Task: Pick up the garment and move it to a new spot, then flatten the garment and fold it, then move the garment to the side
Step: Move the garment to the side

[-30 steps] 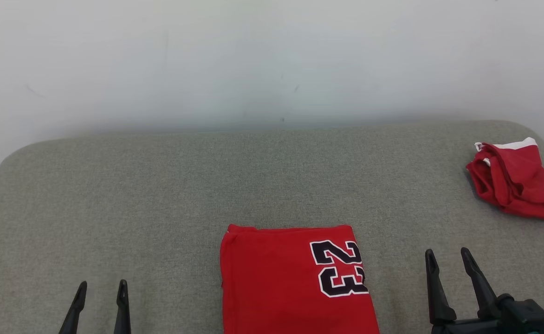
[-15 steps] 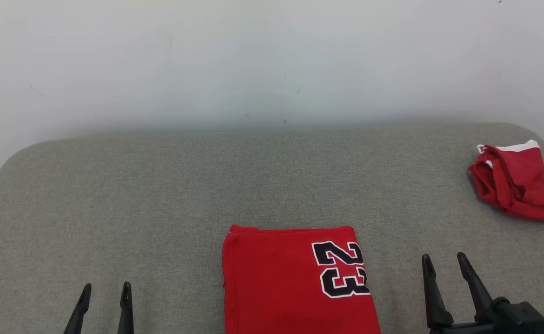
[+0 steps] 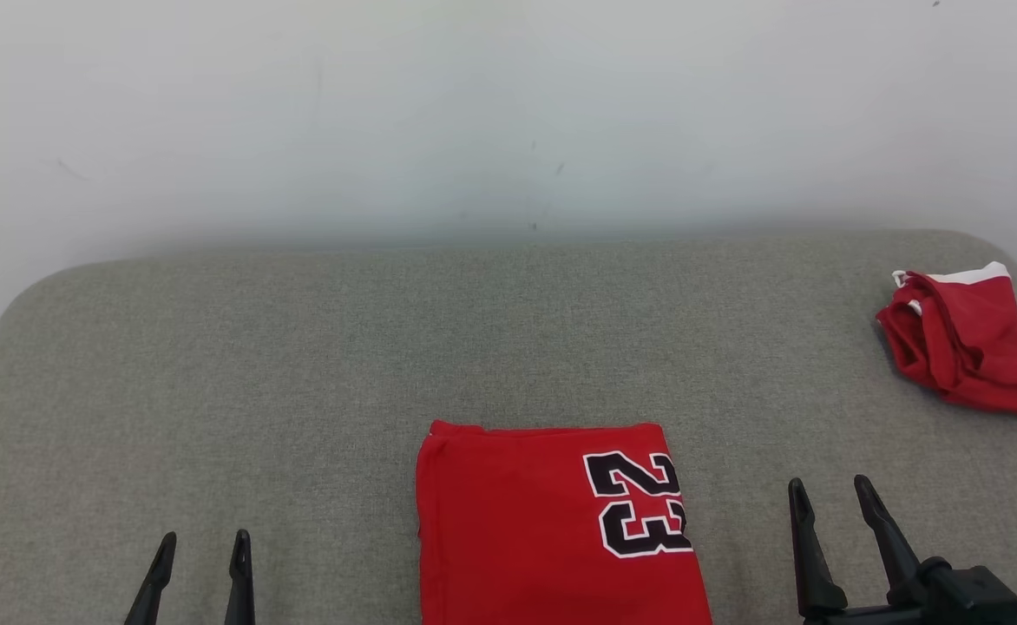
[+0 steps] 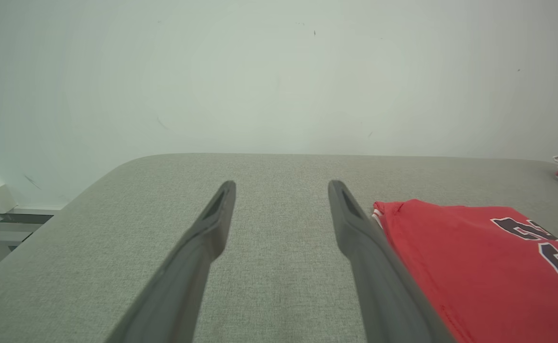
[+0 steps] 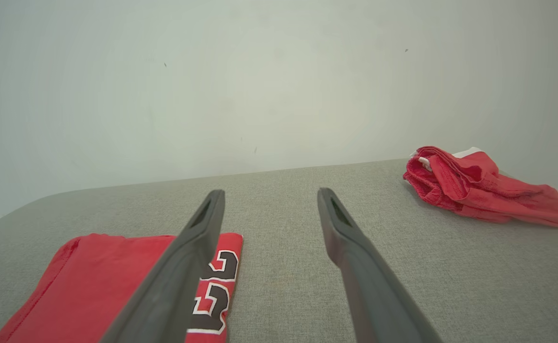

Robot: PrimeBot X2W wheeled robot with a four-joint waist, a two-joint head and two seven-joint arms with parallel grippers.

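Head view: our left hand [image 3: 205,538], right hand [image 3: 827,483] gape empty, folded garment [image 3: 517,521] between them. One-sided grab risks unfolding it when we shift it.

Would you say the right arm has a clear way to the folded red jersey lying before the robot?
Probably yes: the right gripper is open and empty, just to the right of the folded jersey, with only bare grey cushion between them.
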